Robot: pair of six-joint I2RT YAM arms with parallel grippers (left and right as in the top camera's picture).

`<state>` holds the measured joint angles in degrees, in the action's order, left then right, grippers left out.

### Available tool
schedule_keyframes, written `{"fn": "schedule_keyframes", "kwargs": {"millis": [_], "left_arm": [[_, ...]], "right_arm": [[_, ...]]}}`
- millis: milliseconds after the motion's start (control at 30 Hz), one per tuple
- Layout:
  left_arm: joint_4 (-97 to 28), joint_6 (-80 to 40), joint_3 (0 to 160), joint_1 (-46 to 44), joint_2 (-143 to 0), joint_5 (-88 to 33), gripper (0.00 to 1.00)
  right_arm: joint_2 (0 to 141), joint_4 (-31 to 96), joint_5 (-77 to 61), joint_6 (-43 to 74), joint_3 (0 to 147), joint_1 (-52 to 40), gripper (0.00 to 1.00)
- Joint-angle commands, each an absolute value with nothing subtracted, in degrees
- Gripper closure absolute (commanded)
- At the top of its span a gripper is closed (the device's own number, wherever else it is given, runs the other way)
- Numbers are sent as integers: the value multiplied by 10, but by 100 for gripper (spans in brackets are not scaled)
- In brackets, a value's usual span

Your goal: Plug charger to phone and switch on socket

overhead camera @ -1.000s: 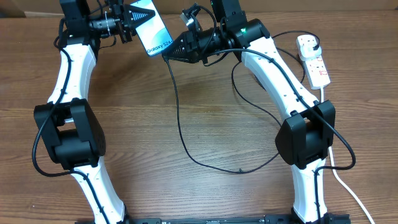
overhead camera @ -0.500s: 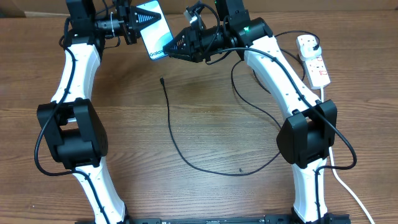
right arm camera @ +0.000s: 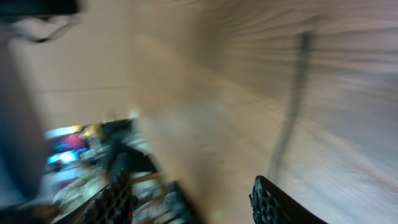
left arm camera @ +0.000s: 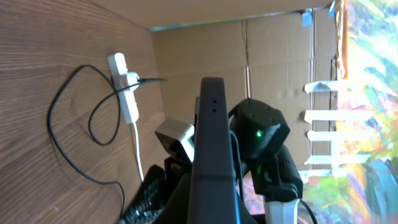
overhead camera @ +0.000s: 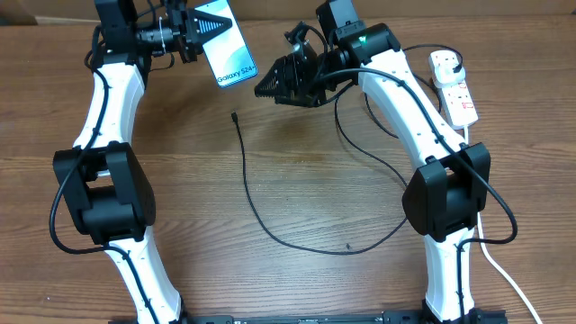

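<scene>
My left gripper [overhead camera: 200, 27] is shut on the phone [overhead camera: 232, 58], holding it above the table's far edge with the "Galaxy S24" end pointing towards the near edge. In the left wrist view the phone [left arm camera: 213, 137] shows edge-on. The charger cable [overhead camera: 255, 202] lies loose on the wood. Its small connector tip [overhead camera: 235, 115] rests on the table below the phone, touching nothing. Its far end runs to a black plug [overhead camera: 454, 61] in the white socket [overhead camera: 459, 97] at the far right. My right gripper [overhead camera: 268, 88] hangs open and empty, right of the phone and above the tip. The right wrist view is blurred, with the fingers [right arm camera: 118, 199] apart.
The socket's thick white cord [overhead camera: 499, 265] runs down the right edge of the table. Cardboard walls [left arm camera: 273, 56] stand behind the table. Both arms reach in from the near edge, and the cable loops across the middle between them.
The connector tip has left the right gripper and dropped onto the table. The right gripper opened and drew back to the right. The left gripper still holds the phone, shifted slightly.
</scene>
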<state>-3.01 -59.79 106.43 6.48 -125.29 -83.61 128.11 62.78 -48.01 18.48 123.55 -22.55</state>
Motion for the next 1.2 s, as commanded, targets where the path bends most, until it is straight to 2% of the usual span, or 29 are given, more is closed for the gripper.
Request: {"fn": "schedule_keyframes", "kwargs": {"millis": [0,200,433,600,767,1167], "left_arm": [[-28,-592,1073,80,-1248,-820,96],[-29,-592,1072,109,-1248,-811,96],[-32,-592,1072,128,-1248,-818,96],[-32,-591,1072,128,-1248,-824,96],[-32,-591,1073,127,-1248,-826,96],[-32,-591,1072,127,-1248,-827,96]], "right_arm": [[1281,629,-327,160,1237,-252,39],[1293,616,-189,160,1237,-309,37],[1354,542,-58,154,1237,-362,38],[1394,503,-54,127,1237,-364,40],[1426,471,-54,98,1237,-366,45],[1457,418,-33,89,1237,-399,47]]}}
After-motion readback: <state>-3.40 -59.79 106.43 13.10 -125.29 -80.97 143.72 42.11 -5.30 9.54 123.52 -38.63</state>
